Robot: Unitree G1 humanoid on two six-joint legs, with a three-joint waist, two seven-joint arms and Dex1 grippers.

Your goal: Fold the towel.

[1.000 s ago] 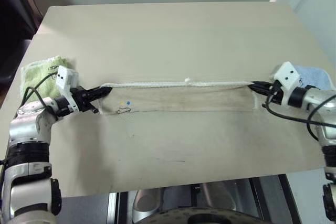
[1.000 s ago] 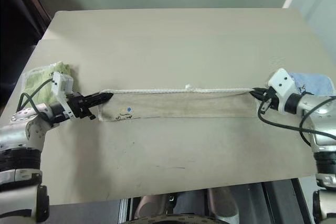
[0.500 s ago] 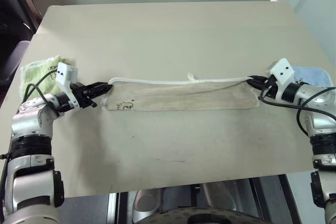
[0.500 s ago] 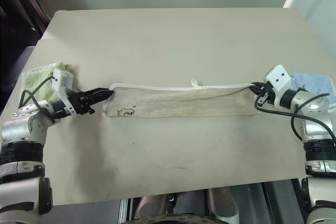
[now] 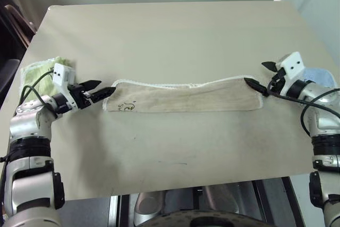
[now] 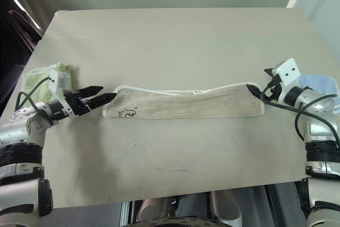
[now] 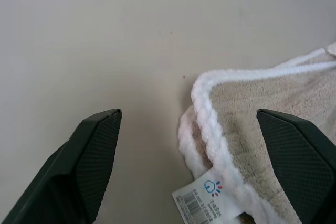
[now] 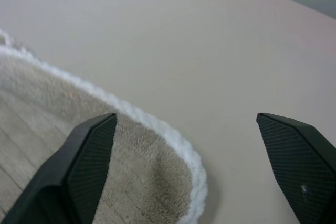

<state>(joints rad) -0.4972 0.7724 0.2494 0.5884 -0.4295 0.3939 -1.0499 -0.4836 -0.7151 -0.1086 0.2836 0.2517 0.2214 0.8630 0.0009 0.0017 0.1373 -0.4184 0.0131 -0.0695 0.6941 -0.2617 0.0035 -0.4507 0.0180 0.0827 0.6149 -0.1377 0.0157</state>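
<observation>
The beige towel [image 5: 186, 97] lies flat on the table as a long folded strip with white edging, its small dark logo [image 5: 125, 106] near the left end. My left gripper [image 5: 99, 89] is open just off the towel's left end, with nothing between its fingers. In the left wrist view the towel's corner [image 7: 247, 124] and a barcode label [image 7: 202, 200] lie on the table between the spread fingers [image 7: 92, 150]. At the towel's right end my right gripper [image 5: 260, 75] stands open. The right wrist view has the rounded end [image 8: 131, 161] lying below the spread fingers [image 8: 89, 156].
A folded light-green towel [image 5: 36, 70] lies at the table's left edge behind my left arm. A folded light-blue towel [image 5: 320, 74] lies at the right edge behind my right arm. The tan table [image 5: 175, 30] stretches well beyond the strip, and its front edge is near.
Both grippers have opened and let go of the towel's ends. The stretched, lifted top edge has dropped, and the towel now lies slack and flat on the table.
</observation>
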